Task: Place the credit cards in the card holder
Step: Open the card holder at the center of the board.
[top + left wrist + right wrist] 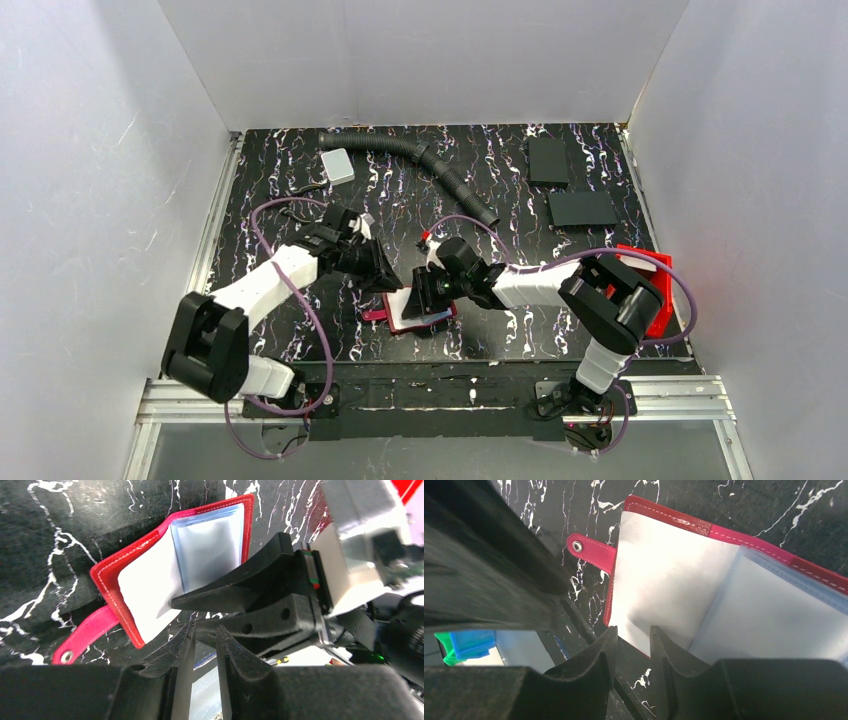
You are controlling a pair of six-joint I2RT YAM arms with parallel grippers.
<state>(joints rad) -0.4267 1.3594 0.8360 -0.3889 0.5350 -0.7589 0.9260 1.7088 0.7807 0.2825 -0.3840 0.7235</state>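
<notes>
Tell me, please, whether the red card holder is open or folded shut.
Open: the card holder lies spread, pale inner sleeves exposed, clasp tab unfastened to one side.

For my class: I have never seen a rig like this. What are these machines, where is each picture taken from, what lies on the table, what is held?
Two robot arms, each with a two-finger gripper. The wide picture looks down from above; the others come from wrist cameras. The left gripper and right gripper meet at an open red card holder. Elsewhere lie a pale card, a black hose, two black slabs, a red bin. Whether either gripper holds anything is unclear.
</notes>
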